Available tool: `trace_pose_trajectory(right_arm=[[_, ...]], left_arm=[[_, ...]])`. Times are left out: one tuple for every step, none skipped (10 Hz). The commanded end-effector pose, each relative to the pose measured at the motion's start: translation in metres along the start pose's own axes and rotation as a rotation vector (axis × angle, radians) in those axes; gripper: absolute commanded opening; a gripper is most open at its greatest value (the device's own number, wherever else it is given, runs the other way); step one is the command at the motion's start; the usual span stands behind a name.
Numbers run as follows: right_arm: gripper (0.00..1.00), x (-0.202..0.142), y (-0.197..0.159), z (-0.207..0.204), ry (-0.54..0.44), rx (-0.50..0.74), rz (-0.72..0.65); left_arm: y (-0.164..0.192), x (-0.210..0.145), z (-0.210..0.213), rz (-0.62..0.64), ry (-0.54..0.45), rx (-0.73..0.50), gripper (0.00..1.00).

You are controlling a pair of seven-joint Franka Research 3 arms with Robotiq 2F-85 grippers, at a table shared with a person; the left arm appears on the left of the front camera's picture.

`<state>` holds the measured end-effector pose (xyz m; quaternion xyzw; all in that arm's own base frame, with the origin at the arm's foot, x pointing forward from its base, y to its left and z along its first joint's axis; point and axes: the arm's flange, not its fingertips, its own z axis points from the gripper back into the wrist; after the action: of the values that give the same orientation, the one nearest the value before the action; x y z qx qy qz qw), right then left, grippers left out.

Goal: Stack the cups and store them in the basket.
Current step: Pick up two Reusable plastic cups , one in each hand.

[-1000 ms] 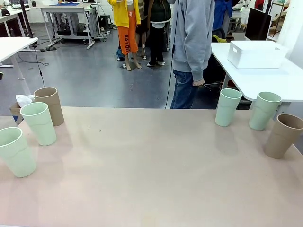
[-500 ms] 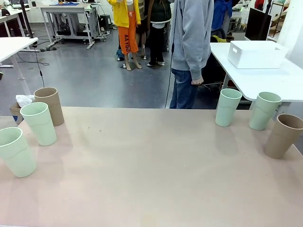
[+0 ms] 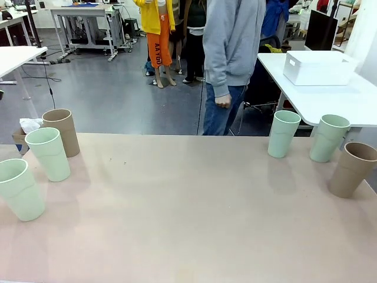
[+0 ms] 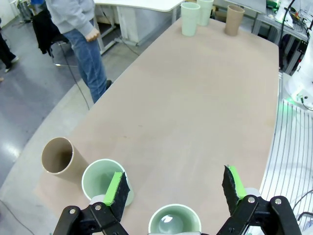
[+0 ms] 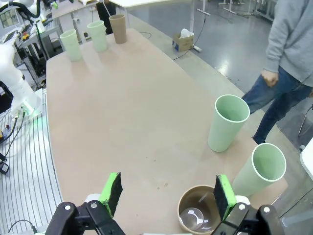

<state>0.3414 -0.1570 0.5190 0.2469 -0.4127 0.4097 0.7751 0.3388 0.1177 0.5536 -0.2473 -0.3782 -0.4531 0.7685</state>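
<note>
1. A long beige table [image 3: 188, 218] takes up the near ground of an open lab, with grey floor and other benches beyond its far edge.
2. The cups [image 3: 48, 153] stand upright and unstacked. Two mint and one tan are at the left end, and a matching right trio [image 3: 328, 137] is at the right end. Each set is probably placed for the arm on that side.
3. The basket [image 3: 318, 68] sits on a white side table [image 3: 353, 106] at the far right, off the work table, so it likely has to be brought over.
4. The left gripper [image 4: 175, 182] hangs empty, jaws spread wide, above the near mint cup [image 4: 174, 223]. The right gripper [image 5: 168, 191], equally wide and empty, hangs over the tan cup [image 5: 199, 215].
5. A person [image 3: 232, 47] in a grey hoodie stands past the far edge.
</note>
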Motion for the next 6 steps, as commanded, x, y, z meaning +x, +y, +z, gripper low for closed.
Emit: trace_pose_trajectory(right_arm=[[1.00,0.0005,-0.0024,-0.0003,-0.028,0.001,0.026],[1.00,0.0005,-0.0024,-0.0003,-0.028,0.001,0.026],[1.00,0.0005,-0.0024,-0.0003,-0.028,0.001,0.026],[1.00,0.0005,-0.0024,-0.0003,-0.028,0.001,0.026],[1.00,0.0005,-0.0024,-0.0003,-0.028,0.001,0.026],[1.00,0.0005,-0.0024,-0.0003,-0.028,0.001,0.026]], left_arm=[[0.0007,0.0003,0.0012,-0.018,-0.005,-0.008,1.00],[0.0007,0.0003,0.0012,-0.018,-0.005,-0.008,1.00],[0.0007,0.0003,0.0012,-0.018,-0.005,-0.008,1.00],[0.0007,0.0003,0.0012,-0.018,-0.005,-0.008,1.00],[0.0007,0.0003,0.0012,-0.018,-0.005,-0.008,1.00],[0.0007,0.0003,0.0012,-0.018,-0.005,-0.008,1.00]])
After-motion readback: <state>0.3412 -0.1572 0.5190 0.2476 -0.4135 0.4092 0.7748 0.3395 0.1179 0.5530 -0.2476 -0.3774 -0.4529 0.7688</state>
